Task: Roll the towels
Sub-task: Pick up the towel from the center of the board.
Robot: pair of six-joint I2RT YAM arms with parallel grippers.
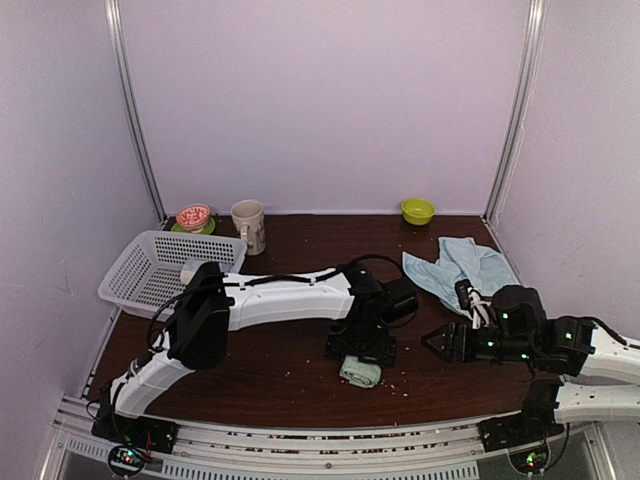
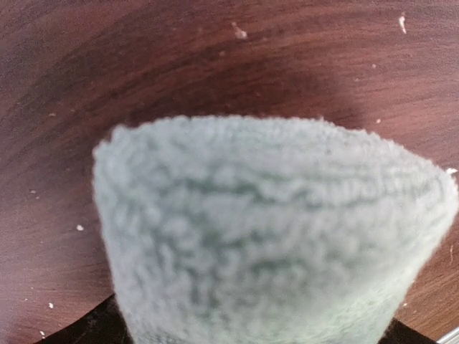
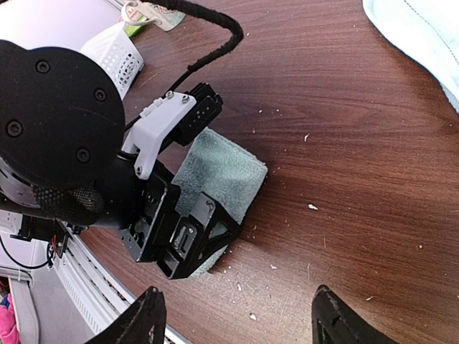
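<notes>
A pale mint green towel [image 1: 361, 372] lies as a short roll on the dark wood table [image 1: 300, 385], near the front centre. My left gripper [image 1: 358, 356] sits on top of it, jaws open around the roll. In the left wrist view the fuzzy roll [image 2: 272, 236] fills the frame and hides the fingers. In the right wrist view the left gripper [image 3: 204, 233] is over the roll [image 3: 219, 168]. My right gripper [image 1: 440, 341] is open and empty just right of the roll, fingertips wide apart [image 3: 240, 322]. A plain light blue towel [image 1: 462, 266] lies crumpled at the back right. No panda patch shows.
A white mesh basket [image 1: 160, 265] stands at the left. A cream mug [image 1: 248, 225], a red-lidded bowl [image 1: 193, 217] and a small green bowl [image 1: 417, 210] line the back wall. White crumbs are scattered over the table. The metal rail [image 1: 320, 435] runs along the front edge.
</notes>
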